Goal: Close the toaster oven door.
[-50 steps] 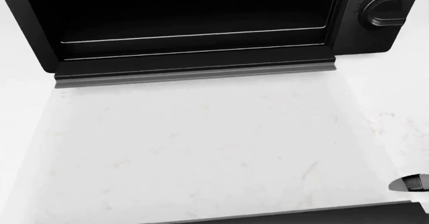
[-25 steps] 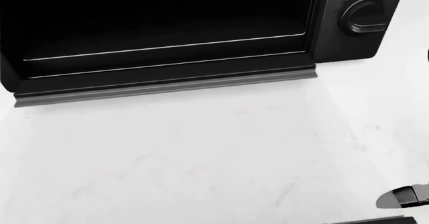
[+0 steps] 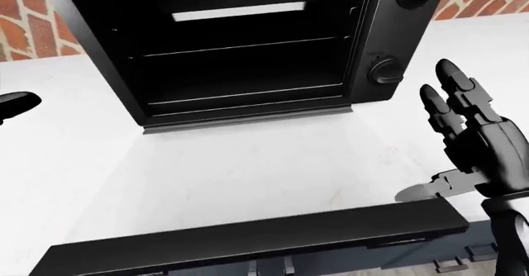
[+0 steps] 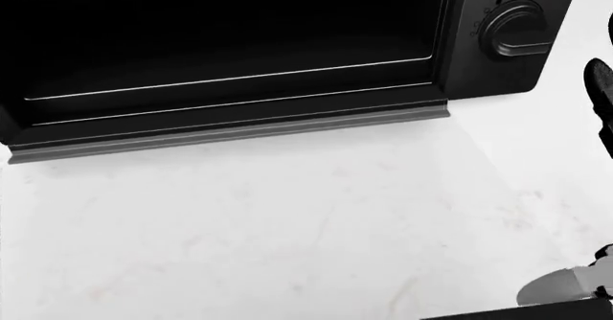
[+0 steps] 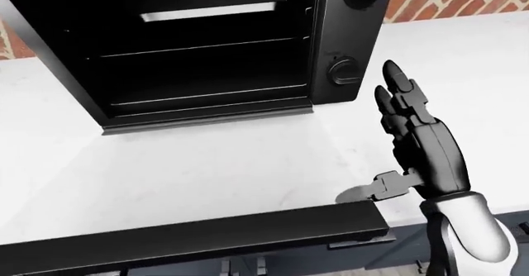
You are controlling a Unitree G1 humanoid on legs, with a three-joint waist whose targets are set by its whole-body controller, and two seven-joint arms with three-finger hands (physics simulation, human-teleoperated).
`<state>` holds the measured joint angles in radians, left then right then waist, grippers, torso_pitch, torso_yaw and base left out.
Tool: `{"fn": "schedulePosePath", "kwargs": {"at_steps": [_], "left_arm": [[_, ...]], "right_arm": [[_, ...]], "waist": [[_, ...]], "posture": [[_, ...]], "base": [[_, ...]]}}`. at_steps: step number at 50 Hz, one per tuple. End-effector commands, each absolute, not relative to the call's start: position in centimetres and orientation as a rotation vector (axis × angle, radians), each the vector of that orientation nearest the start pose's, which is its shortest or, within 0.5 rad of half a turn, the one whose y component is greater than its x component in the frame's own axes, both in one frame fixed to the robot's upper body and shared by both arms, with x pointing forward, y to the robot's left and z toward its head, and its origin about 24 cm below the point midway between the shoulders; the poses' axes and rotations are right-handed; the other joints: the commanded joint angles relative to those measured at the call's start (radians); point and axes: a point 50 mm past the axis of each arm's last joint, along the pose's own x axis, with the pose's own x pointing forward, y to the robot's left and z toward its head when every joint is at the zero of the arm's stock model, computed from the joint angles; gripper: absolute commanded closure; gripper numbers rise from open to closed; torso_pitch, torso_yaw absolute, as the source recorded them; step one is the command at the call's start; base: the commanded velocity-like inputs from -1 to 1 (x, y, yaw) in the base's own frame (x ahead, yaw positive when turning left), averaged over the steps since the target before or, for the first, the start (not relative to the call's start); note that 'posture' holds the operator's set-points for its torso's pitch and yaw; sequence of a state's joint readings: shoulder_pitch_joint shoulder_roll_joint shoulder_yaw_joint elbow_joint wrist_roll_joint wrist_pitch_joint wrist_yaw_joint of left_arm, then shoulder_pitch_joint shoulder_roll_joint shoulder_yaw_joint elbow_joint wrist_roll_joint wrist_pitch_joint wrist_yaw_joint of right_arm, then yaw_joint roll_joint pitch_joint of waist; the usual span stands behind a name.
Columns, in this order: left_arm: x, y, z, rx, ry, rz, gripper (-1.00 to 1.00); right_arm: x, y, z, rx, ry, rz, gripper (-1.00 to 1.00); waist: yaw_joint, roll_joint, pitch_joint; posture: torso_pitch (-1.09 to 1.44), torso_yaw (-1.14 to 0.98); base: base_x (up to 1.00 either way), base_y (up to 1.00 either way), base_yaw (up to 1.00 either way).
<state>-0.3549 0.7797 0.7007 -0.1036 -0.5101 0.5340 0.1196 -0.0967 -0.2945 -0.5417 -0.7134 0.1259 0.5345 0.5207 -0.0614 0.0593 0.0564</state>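
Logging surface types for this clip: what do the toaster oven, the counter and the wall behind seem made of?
Toaster oven: matte black, likely painted metal, with thin bright lines on its rack edges. Counter: white stone-like slab, marble or quartz by its faint veins and specks. Wall: red brick with pale mortar joints.

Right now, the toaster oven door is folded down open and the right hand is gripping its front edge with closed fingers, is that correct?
Not quite. The toaster oven door is indeed folded down open, but the right hand is not gripping it: the right-eye view shows that hand open, fingers extended upward, beside the door's right end, only its thumb reaching toward the edge.
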Motion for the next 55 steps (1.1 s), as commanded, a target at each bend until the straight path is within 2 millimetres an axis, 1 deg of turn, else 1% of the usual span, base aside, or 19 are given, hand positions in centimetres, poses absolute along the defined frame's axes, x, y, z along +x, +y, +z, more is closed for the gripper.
{"fn": "schedulePosePath", "kwargs": {"at_steps": [1,6,7,10,15,18,23,27,32,42,44,49,55], "left_arm": [[22.6,37.5,27.8,0.067,-0.414,0.599,-1.00],[22.5,37.6,27.9,0.066,-0.415,0.600,-1.00],[22.5,37.6,27.9,0.065,-0.415,0.601,-1.00],[22.5,37.5,27.9,0.065,-0.415,0.600,-1.00],[22.6,37.5,27.8,0.065,-0.414,0.600,-1.00],[22.6,37.6,27.8,0.066,-0.413,0.600,-1.00],[22.5,37.6,27.8,0.066,-0.413,0.600,-1.00],[22.5,37.5,27.7,0.067,-0.412,0.598,-1.00],[22.5,37.5,27.7,0.067,-0.411,0.598,-1.00],[22.5,37.4,27.7,0.065,-0.411,0.595,-1.00],[22.5,37.4,27.7,0.064,-0.411,0.594,-1.00],[22.5,37.4,27.7,0.063,-0.410,0.593,-1.00],[22.6,37.3,27.6,0.064,-0.409,0.591,-1.00]], "right_arm": [[20.6,-22.5,21.7,-0.306,-0.412,0.187,-1.00],[20.6,-22.1,21.9,-0.257,-0.403,0.172,-1.00],[20.9,-22.3,21.8,-0.242,-0.399,0.138,-1.00],[20.8,-21.9,21.8,-0.206,-0.399,0.142,-1.00],[20.9,-22.1,22.4,-0.163,-0.419,0.106,-1.00],[20.9,-22.3,23.3,-0.132,-0.435,0.078,-1.00],[21.0,-22.5,23.9,-0.123,-0.456,0.040,-1.00],[21.3,-23.1,24.8,-0.120,-0.488,-0.029,-1.00],[21.7,-23.8,25.2,-0.115,-0.494,-0.100,-1.00],[23.0,-24.2,24.9,-0.123,-0.432,-0.196,-1.00],[23.3,-24.1,25.3,-0.113,-0.416,-0.217,-1.00],[23.7,-24.0,25.4,-0.103,-0.397,-0.244,-1.00],[24.1,-24.1,26.1,-0.086,-0.393,-0.276,-1.00]], "waist": [[0.008,-0.007,-0.021],[0.006,-0.009,-0.025],[0.006,-0.009,-0.024],[0.009,-0.010,-0.022],[0.016,-0.014,-0.020],[0.020,-0.015,-0.020],[0.028,-0.019,-0.016],[0.033,-0.022,-0.016],[0.039,-0.024,-0.016],[0.048,-0.031,-0.018],[0.050,-0.033,-0.019],[0.053,-0.036,-0.019],[0.056,-0.038,-0.019]], "posture": [[0.00,0.00],[0.00,0.00],[0.00,0.00],[0.00,0.00],[0.00,0.00],[0.00,0.00],[0.00,0.00],[0.00,0.00],[0.00,0.00],[0.00,0.00],[0.00,0.00],[0.00,0.00],[0.00,0.00]], "base": [[0.00,0.00,0.00],[0.00,0.00,0.00],[0.00,0.00,0.00],[0.00,0.00,0.00],[0.00,0.00,0.00],[0.00,0.00,0.00],[0.00,0.00,0.00],[0.00,0.00,0.00],[0.00,0.00,0.00],[0.00,0.00,0.00],[0.00,0.00,0.00],[0.00,0.00,0.00],[0.00,0.00,0.00]]}}
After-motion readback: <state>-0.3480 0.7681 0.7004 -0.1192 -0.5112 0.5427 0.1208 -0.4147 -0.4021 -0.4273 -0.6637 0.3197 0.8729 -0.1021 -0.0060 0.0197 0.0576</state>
